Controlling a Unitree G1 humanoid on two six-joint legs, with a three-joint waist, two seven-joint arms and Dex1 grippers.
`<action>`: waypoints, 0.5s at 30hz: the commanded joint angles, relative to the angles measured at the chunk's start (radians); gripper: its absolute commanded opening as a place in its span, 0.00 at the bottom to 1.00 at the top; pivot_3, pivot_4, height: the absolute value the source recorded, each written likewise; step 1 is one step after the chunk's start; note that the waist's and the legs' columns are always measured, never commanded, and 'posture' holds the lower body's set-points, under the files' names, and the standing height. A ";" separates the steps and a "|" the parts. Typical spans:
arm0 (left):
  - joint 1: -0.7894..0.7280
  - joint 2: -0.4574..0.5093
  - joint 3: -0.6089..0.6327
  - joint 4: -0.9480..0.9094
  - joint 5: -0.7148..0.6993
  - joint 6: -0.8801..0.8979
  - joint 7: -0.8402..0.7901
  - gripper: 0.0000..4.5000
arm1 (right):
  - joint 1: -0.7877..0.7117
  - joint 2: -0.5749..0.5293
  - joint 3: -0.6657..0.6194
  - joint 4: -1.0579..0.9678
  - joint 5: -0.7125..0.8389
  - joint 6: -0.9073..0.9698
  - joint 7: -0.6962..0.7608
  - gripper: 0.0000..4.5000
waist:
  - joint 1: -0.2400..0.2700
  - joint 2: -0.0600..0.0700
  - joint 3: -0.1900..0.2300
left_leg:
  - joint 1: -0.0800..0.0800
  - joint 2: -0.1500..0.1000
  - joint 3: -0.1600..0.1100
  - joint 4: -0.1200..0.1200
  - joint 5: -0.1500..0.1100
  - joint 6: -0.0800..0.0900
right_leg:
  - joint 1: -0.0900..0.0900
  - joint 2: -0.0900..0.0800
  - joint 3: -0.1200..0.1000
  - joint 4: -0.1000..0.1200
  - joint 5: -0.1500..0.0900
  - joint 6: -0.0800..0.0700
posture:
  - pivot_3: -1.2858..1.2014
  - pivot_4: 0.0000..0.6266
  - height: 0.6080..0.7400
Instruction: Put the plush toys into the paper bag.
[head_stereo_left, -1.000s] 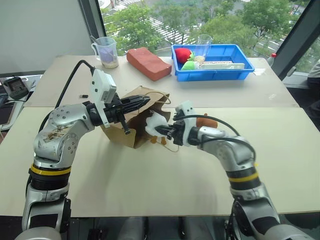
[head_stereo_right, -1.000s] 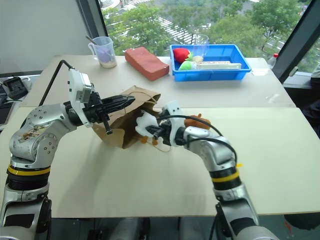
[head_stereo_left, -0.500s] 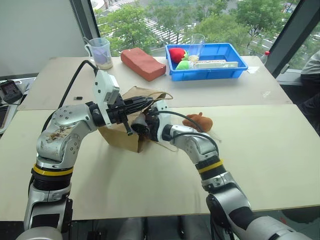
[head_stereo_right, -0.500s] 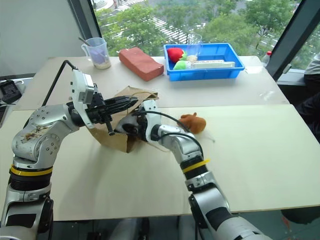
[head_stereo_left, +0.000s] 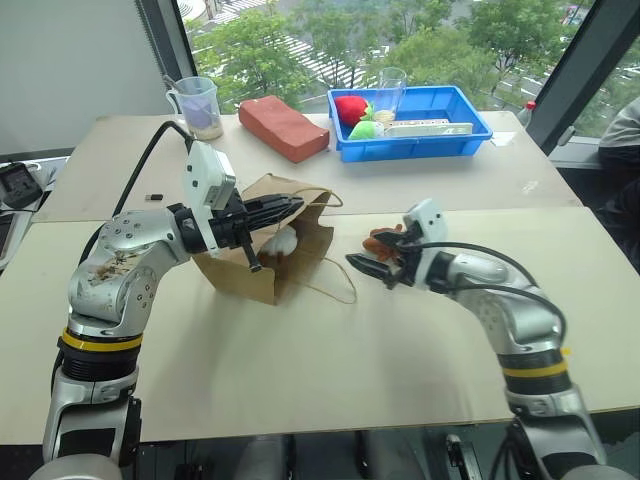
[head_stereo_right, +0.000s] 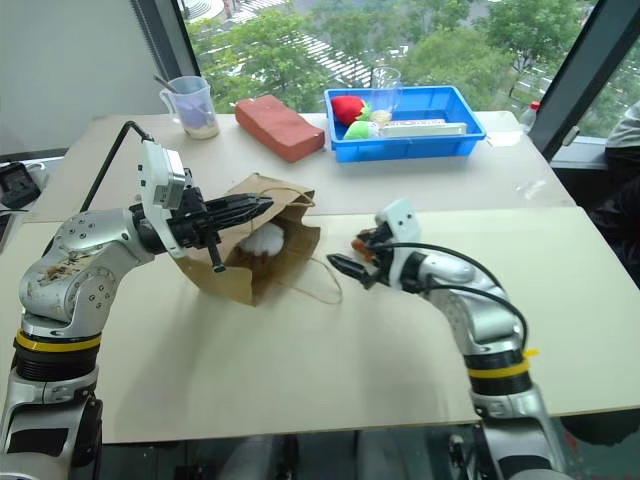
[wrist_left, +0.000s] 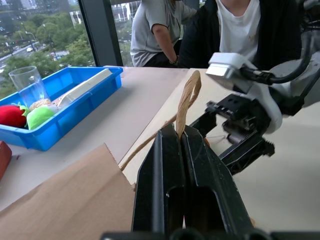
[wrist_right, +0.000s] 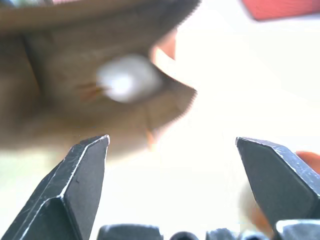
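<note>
Since a moment ago the right gripper (head_stereo_left: 368, 266) has pulled back out of the paper bag (head_stereo_left: 262, 262) toward the right, jaws now spread wide and empty, and the white plush toy (head_stereo_left: 276, 242) lies inside the bag's mouth. Left gripper (head_stereo_left: 291, 205) keeps its jaws pressed together on the bag's cord handle (wrist_left: 187, 98), holding the mouth up and open toward the right. Just behind the right gripper, the reddish-brown plush toy (head_stereo_right: 367, 240) lies on the tabletop (head_stereo_left: 330, 360), partly hidden. My worry: the white toy sits shallow, close to the opening, so a tug on the handle could roll it back out. Reaching for the brown toy, the right arm might also snag the loose cord loop (head_stereo_left: 335, 293).
</note>
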 joint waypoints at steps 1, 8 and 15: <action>-0.010 0.014 0.024 -0.018 -0.006 -0.028 -0.010 0.00 | -0.011 -0.071 -0.032 0.064 -0.078 -0.092 -0.009 1.00 | 0.001 0.000 0.000 | 0.000 0.000 0.000 0.000 0.000 0.000 | 0.000 0.000 0.000 0.000 0.000 0.000 | 0.52 0.24 1.00; -0.029 0.015 0.012 -0.007 -0.003 -0.033 -0.019 0.00 | -0.085 -0.067 0.018 0.341 -0.190 -0.202 -0.021 1.00 | 0.002 0.000 0.000 | 0.000 0.000 0.001 0.001 0.000 0.000 | 0.001 0.000 0.001 0.000 0.000 0.000 | 0.52 0.24 1.00; -0.029 0.023 0.018 -0.009 -0.001 -0.032 -0.018 0.00 | -0.106 -0.025 -0.009 0.402 -0.170 -0.249 0.023 0.76 | 0.002 0.000 0.000 | 0.000 0.001 0.000 0.000 0.000 0.001 | 0.000 -0.001 0.001 -0.001 0.000 0.000 | 0.52 0.24 1.00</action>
